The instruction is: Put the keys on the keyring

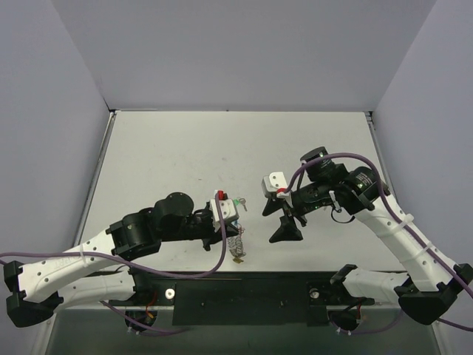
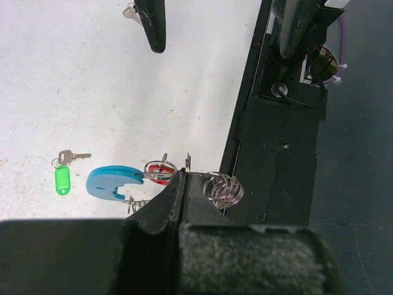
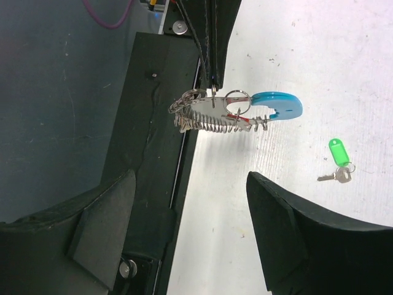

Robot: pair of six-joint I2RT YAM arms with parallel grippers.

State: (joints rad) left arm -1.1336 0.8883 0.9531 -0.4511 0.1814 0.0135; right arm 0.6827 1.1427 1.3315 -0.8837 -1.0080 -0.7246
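Keyring hangs front centre, pinched in left gripper; green-tagged key lies near middle of table, outside wide-spread right gripper.

A pale grey worktop, lightly scuffed and speckled, is boxed in by a plain left wall, far wall and right wall. A black plate runs along its near edge, carrying two small silver bolts, one left, one right. Beyond the plate lies dark blue-grey floor.
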